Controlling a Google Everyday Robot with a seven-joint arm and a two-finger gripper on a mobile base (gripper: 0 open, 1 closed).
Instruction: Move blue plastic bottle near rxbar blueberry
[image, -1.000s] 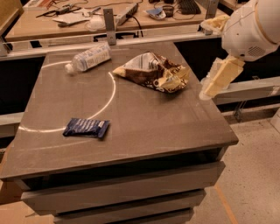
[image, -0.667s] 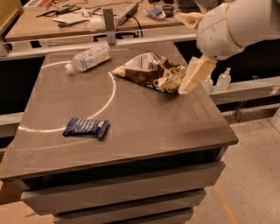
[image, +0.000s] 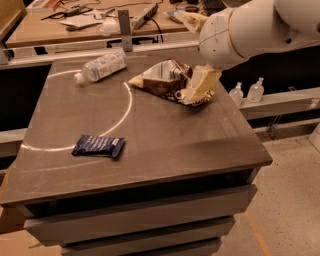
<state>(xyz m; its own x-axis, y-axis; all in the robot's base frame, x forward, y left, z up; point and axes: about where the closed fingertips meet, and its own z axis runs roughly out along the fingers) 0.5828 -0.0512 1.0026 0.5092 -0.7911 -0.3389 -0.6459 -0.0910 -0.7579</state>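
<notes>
The blue plastic bottle lies on its side at the far left of the grey table, its white cap pointing left. The rxbar blueberry, a flat dark blue wrapper, lies near the table's front left. My gripper hangs from the white arm over the far right of the table, just above the right end of the chip bag, well to the right of the bottle.
A brown-and-white chip bag lies at the back middle of the table. Two small clear pump bottles stand on a ledge to the right. A cluttered workbench runs behind the table. A metal post stands at the table's back edge.
My arm has swung left, from beyond the table's right edge to over the chip bag. The bottle, the bar and the bag have not moved.
</notes>
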